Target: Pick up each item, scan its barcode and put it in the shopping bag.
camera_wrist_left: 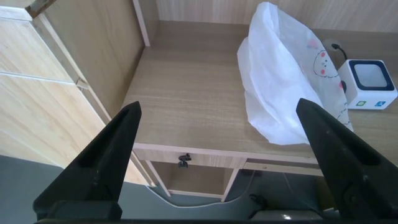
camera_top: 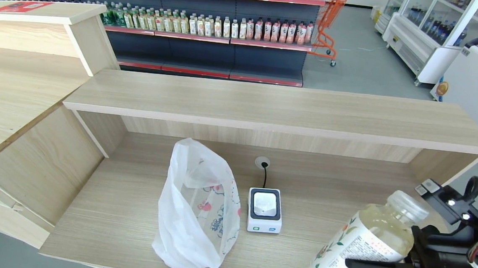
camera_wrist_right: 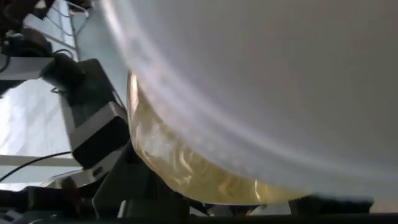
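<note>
Right tool (camera_top: 375, 261): at the lower right of the head frame, clamped on the bottle (camera_top: 372, 240). One dark finger crosses the front of the label low on the body. The other finger cannot be made out behind the bottle.

Bottle: clear, holding pale yellow liquid, with a white label carrying a floral print and a clear cap. It is tilted, cap toward the upper right and base toward the lower edge of the frame. It sits well apart from the scanner (camera_top: 265, 209), to that unit's right. In the right wrist view the bottle (camera_wrist_right: 186, 162) lies close against the lens, and the yellow liquid shows through its wall.

Left tool (camera_wrist_left: 219, 112): fingers (camera_wrist_left: 106, 162) spread wide apart, nothing between them. It hangs off the front edge of the worktop (camera_wrist_left: 186, 93).

Bag (camera_top: 198, 207): white, thin plastic, standing on the worktop (camera_top: 124, 210) left of centre with its mouth open toward the top. A printed pattern shows through the side. In the left wrist view the bag (camera_wrist_left: 280, 81) stands just beside the scanner (camera_wrist_left: 371, 81).

Scanner: small white box with a dark-framed window facing up, at frame centre and just right of the bag. A black cable (camera_top: 265, 173) runs from its back to a round port in the worktop.

Shelves (camera_top: 213, 27) stocked with drinks fill the top of the head frame.
</note>
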